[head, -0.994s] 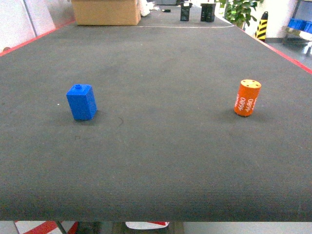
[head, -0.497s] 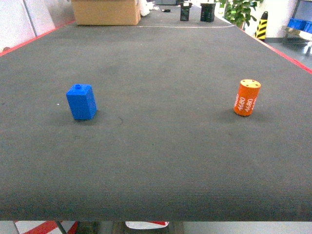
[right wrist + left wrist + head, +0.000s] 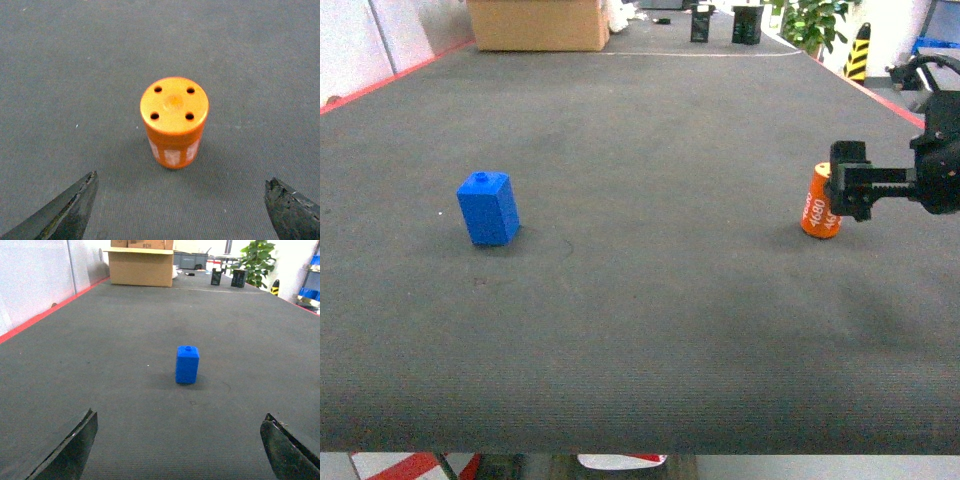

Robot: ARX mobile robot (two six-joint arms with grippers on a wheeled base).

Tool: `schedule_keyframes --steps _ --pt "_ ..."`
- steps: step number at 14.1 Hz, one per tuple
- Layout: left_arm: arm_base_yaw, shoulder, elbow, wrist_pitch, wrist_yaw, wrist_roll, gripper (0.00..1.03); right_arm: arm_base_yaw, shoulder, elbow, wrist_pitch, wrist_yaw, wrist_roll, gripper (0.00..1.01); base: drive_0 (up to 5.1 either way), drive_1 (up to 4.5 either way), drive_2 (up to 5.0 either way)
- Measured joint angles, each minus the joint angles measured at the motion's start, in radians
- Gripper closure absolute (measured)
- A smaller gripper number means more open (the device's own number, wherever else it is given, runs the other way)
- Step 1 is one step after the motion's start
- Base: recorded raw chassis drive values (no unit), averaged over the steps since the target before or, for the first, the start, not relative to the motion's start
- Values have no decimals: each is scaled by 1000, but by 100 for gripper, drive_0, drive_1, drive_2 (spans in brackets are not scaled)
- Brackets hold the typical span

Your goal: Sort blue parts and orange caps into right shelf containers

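A blue part (image 3: 488, 209) stands upright on the dark mat at the left; in the left wrist view the blue part (image 3: 187, 365) is well ahead of my left gripper (image 3: 180, 415). That gripper is open and holds nothing, and it is out of the head view. An orange cap (image 3: 816, 213) marked 4680 stands upright at the right. My right gripper (image 3: 844, 191) reaches in from the right and covers the cap's right side. In the right wrist view the orange cap (image 3: 174, 120) stands just ahead of my open right gripper (image 3: 182, 178), untouched. The right shelf is partly in view.
A cardboard box (image 3: 537, 24) stands at the table's far end, with two black objects (image 3: 745, 24) and a plant (image 3: 812, 22) to its right. Red strips (image 3: 390, 82) edge the mat on both sides. Small blue crates (image 3: 311, 292) show far off at the right.
My right gripper has come into the head view from the right and now stands at the orange cap. The blue part and the cap have not moved.
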Motion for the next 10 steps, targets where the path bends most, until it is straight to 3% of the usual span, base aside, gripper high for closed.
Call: schedule_keyframes --steps 2,5,7,9,10 --pt "0 0 0 0 0 0 5 10 110 168 -68 40 3 3 0 0 0" --pt "0 0 0 0 0 0 5 16 226 343 -136 47 -3 7 0 0 0" --pt "0 0 0 0 0 0 5 29 253 354 -109 46 -27 36 0 0 0" --pt "0 0 0 0 0 0 5 29 255 352 -97 46 -34 52 0 0 0" --pt "0 0 0 0 0 0 5 29 255 345 -83 47 -37 55 0 0 0"
